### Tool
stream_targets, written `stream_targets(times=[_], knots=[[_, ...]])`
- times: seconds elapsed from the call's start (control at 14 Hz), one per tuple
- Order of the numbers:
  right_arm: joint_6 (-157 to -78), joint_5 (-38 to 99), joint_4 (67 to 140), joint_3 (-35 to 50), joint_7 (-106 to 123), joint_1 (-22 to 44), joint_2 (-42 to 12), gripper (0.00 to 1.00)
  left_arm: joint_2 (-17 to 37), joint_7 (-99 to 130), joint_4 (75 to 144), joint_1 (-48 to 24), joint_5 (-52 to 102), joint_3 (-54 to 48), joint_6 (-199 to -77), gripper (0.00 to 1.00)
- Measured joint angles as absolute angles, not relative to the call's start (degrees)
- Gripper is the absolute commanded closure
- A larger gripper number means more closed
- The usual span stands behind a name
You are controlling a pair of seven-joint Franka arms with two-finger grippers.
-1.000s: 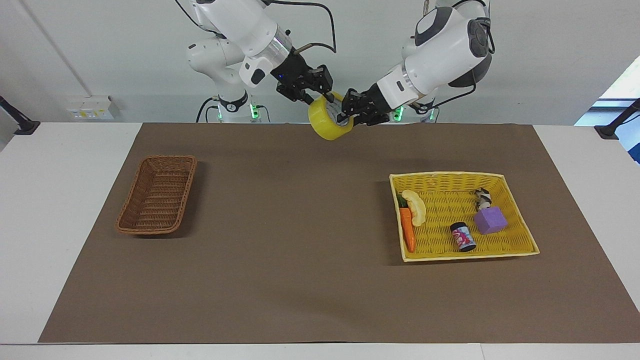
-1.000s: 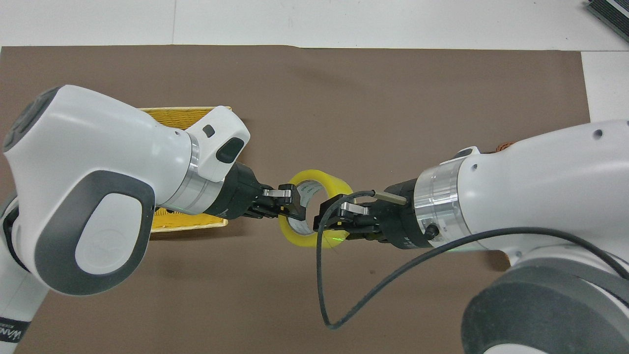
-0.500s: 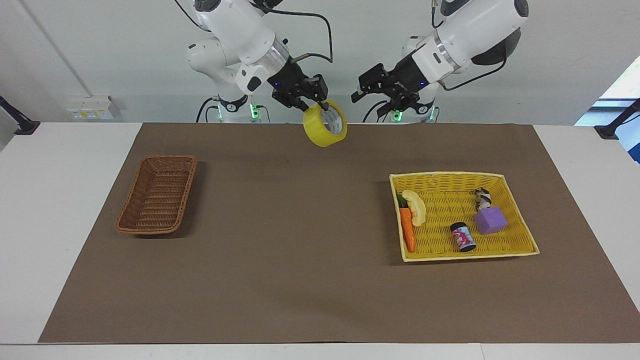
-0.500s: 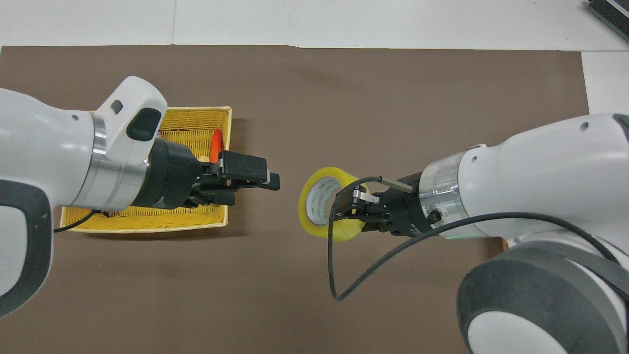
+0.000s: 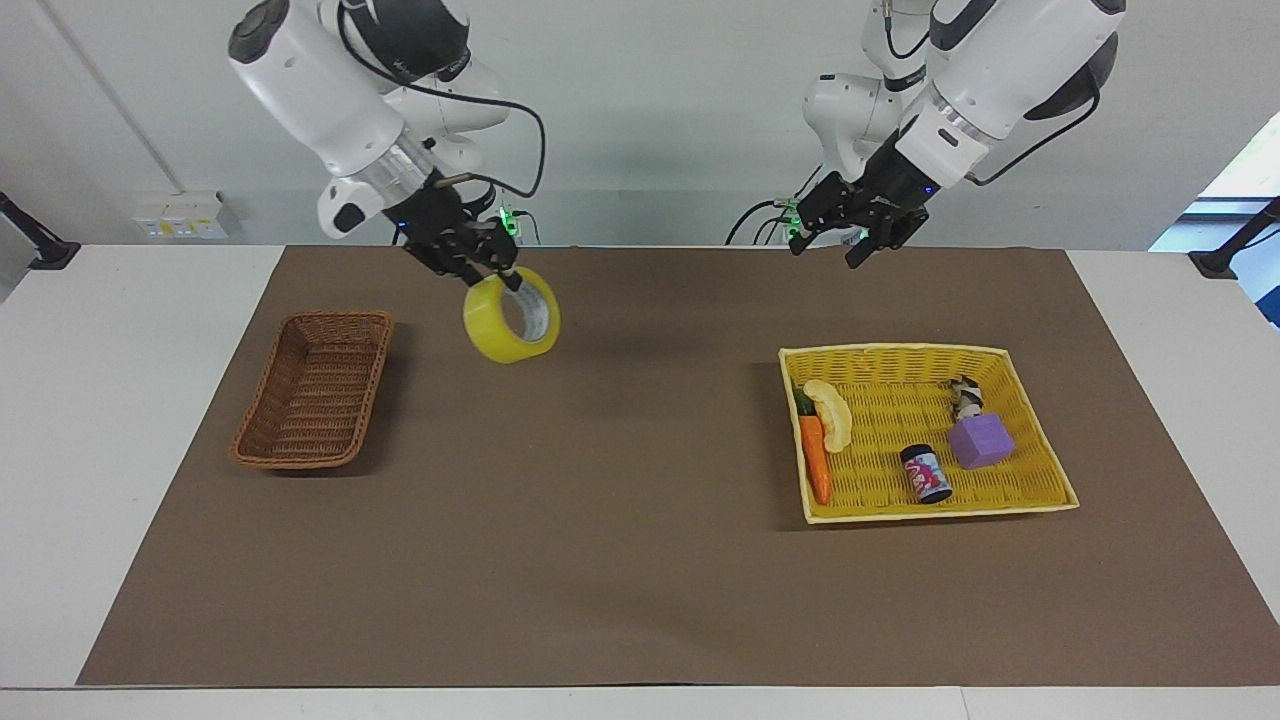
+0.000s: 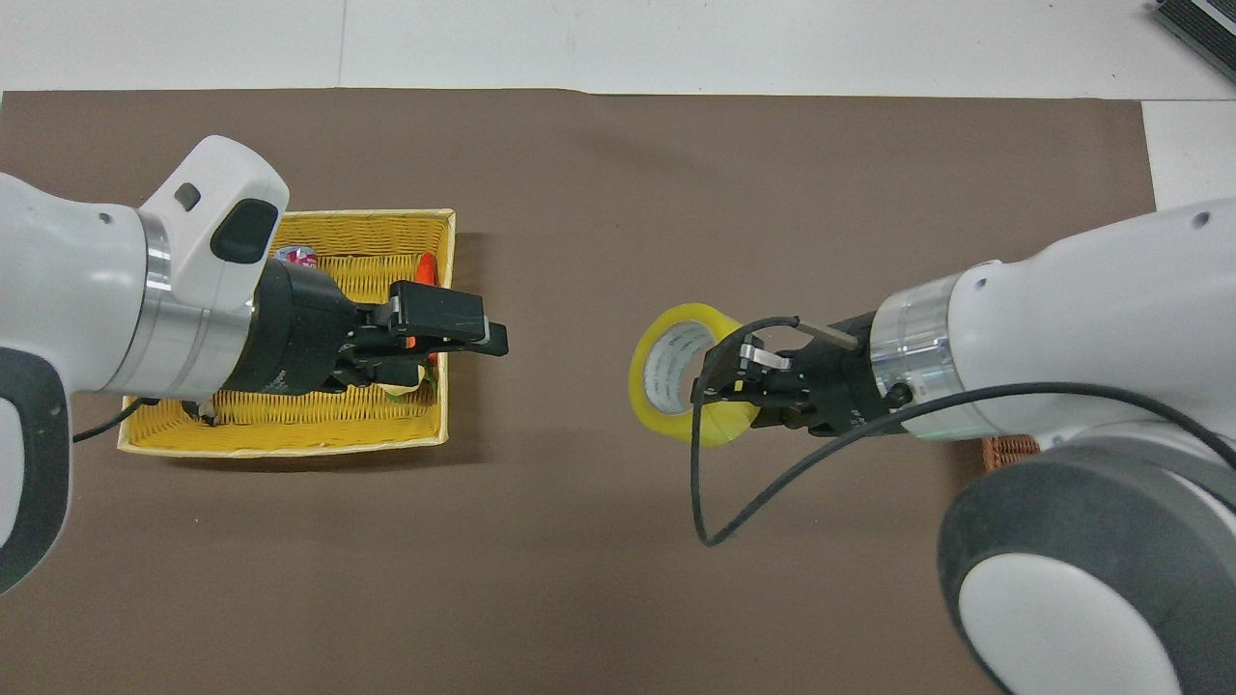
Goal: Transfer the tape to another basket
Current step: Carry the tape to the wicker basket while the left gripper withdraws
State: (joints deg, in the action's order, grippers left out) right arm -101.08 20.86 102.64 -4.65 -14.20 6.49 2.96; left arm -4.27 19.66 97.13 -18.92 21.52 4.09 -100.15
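While raised, right arm (image 5: 487, 262) grips tape (image 5: 511, 316).

Free room and obstacles. The brown table mat (image 5: 600, 520) lies bare between the dark brown woven wicker basket (image 5: 315, 402) at 9 o'clock in the facing view and the bright yellow rectangular woven basket (image 5: 925, 430) at 3 o'clock. The right gripper (image 5: 480, 268), clamped on the translucent yellow tape roll (image 5: 511, 314), hangs over the mat beside the wicker basket, whose inside shows nothing. The left gripper (image 5: 858, 238), fingers apart, hangs at 1 o'clock. In the yellow basket, 5 obstacles: orange carrot toy (image 5: 816, 458), pale yellow curved toy (image 5: 832, 412), dark jar (image 5: 926, 473), purple block (image 5: 981, 441), black-and-white toy.
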Motion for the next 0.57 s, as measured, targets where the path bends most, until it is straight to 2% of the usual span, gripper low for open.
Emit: stream_targets(times=[0.36, 0.57], knots=[[-100.5, 19.0, 108.6, -4.9, 5.9, -10.1, 2.3, 1.0, -4.3, 10.1, 97.1, -11.0, 11.6, 4.3, -96.4, 0.0], [-101.0, 17.5, 113.3, -5.0, 14.9, -16.9, 0.4, 1.0, -4.3, 7.5, 97.1, -6.1, 7.2, 4.4, -93.8, 0.0]])
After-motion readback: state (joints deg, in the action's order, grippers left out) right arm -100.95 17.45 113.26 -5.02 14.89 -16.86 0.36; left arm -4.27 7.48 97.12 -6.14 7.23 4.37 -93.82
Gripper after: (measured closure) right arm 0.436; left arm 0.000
